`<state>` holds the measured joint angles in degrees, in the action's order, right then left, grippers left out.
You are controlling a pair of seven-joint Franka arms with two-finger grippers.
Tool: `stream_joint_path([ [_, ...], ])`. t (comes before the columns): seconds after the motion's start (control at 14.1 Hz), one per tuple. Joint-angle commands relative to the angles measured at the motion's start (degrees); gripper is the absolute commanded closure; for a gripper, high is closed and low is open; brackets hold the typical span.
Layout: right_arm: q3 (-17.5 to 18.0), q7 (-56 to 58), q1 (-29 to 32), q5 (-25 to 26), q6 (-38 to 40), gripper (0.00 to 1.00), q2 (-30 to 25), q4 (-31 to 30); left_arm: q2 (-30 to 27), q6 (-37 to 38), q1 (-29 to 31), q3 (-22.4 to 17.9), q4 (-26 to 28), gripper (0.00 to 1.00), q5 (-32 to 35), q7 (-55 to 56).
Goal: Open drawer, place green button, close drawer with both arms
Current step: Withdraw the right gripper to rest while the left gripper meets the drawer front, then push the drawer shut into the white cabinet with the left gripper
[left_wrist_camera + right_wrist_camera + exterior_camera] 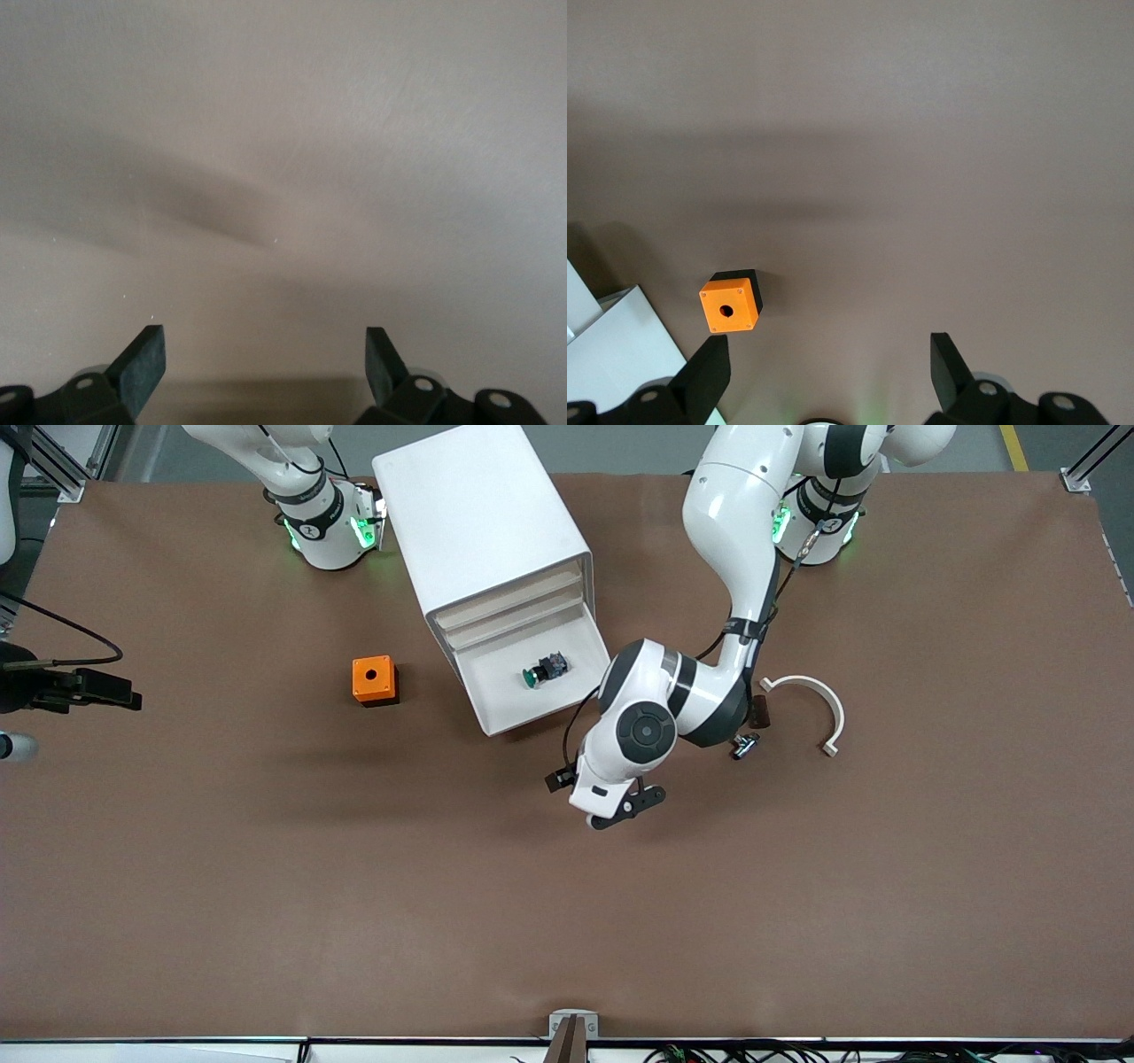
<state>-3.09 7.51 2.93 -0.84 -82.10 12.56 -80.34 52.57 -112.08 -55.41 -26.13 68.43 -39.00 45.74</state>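
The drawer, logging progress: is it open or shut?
Open: the drawer sticks out of the cabinet, the button lying inside.

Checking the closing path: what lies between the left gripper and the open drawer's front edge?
In the front view, only bare brown table separates the left gripper from the open drawer, which holds the green button. Jaws open, empty.

One cabinet [483, 522] — one open drawer [532, 691], one button [546, 670], one orange cube [374, 680], one white arc [811, 708].
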Motion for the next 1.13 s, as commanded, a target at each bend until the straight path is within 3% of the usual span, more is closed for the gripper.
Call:
stream_joint_path([
  [0.0,1.2,0.3,0.8,0.8,-1.0,0.00,-0.8,-0.7,-2.7,-2.8,-3.7,-1.0,5.8,0.01,1.2,-0.3],
  [0.71,1.2,-0.1,3.2,-0.1,4.6,0.00,-1.2,6.0,-2.7,-3.0,-10.7,-1.0,7.7,0.01,4.9,2.6],
  [0.92,1.2,-0.4,3.2,-0.2,6.5,0.00,-5.7,4.7,-3.0,-2.4,-12.4,-1.0,7.9,0.01,5.9,4.5],
  [1.06,1.5,-0.3,2.7,-0.1,5.3,0.00,-9.7,0.5,-3.2,-0.7,-14.5,-0.9,7.9,0.01,6.6,6.8],
])
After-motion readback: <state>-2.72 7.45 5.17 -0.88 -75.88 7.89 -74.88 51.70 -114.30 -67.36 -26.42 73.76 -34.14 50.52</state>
